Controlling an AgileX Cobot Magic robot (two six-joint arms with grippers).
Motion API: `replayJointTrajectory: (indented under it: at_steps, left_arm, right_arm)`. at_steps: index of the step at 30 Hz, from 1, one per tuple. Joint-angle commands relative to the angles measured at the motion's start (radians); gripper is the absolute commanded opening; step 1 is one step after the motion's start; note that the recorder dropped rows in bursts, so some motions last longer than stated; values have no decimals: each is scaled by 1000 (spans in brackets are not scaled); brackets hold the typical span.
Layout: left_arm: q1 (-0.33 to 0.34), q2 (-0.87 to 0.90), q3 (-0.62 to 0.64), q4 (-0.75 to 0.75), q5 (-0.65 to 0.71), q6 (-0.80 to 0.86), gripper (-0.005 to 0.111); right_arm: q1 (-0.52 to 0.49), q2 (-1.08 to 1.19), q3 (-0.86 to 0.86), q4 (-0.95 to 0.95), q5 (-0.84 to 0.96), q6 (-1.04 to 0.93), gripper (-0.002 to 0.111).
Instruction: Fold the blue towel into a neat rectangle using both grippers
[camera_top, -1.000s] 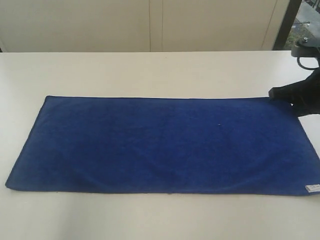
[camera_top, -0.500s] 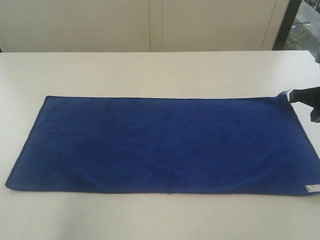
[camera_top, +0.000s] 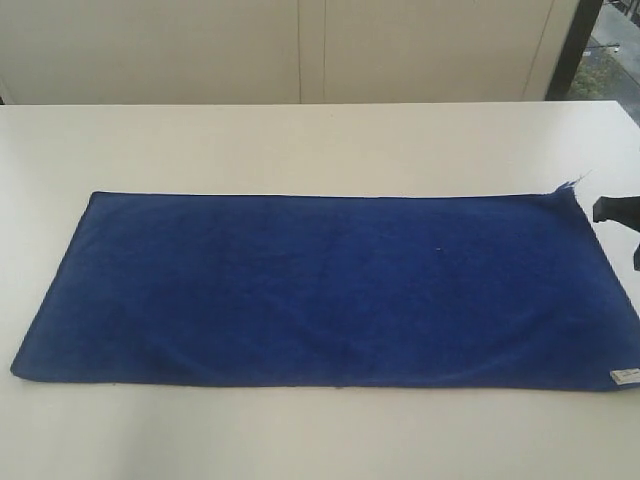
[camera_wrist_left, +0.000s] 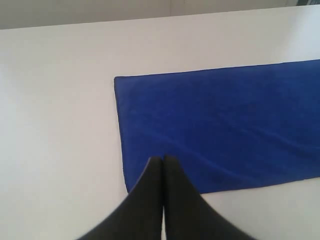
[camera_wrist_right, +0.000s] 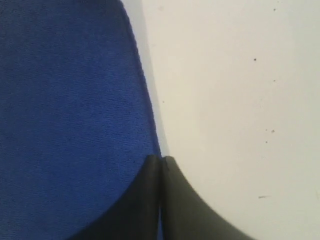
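Note:
The blue towel (camera_top: 320, 285) lies flat and spread out lengthwise on the white table (camera_top: 300, 140). A frayed thread (camera_top: 568, 186) sticks out at its far right corner, and a small white tag (camera_top: 624, 376) marks the near right corner. My right gripper (camera_top: 600, 211) shows only as a black tip at the right frame edge, just off the towel's short side. In the right wrist view that gripper (camera_wrist_right: 161, 160) is shut and hangs over the towel's edge (camera_wrist_right: 145, 85), holding nothing. My left gripper (camera_wrist_left: 163, 159) is shut above the towel's (camera_wrist_left: 215, 125) near corner and is out of the exterior view.
Pale cabinet doors (camera_top: 300, 50) stand behind the table. A dark frame (camera_top: 575, 45) rises at the back right. Bare table top surrounds the towel on all sides.
My right gripper has drawn back to the right, off the towel's far right corner, uncovering the frayed thread. The towel has not moved.

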Motion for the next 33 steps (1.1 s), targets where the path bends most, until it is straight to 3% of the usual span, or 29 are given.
replayJointTrajectory:
  at_steps: [1, 5, 13, 18, 21, 33]
  left_arm:
    - [-7, -7, 8, -1, 2, 1, 0]
    - [-7, -7, 8, -1, 2, 1, 0]
    - [-7, -7, 8, -1, 2, 1, 0]
    - [-7, -7, 8, -1, 2, 1, 0]
    - [-7, -7, 8, -1, 2, 1, 0]
    - [-7, -7, 8, -1, 2, 1, 0]
  right_arm:
    - [-7, 2, -8, 4, 5, -18, 0]
    - [-7, 7, -8, 14, 3, -18, 5]
    - [-5, 60, -6, 34, -58, -24, 37]
    - [-3, 86, -8, 130, -115, -147, 49]
    - [-3, 106, -20, 212, -113, -233, 52]
    - [-3, 175, -30, 211, -135, -308, 52]
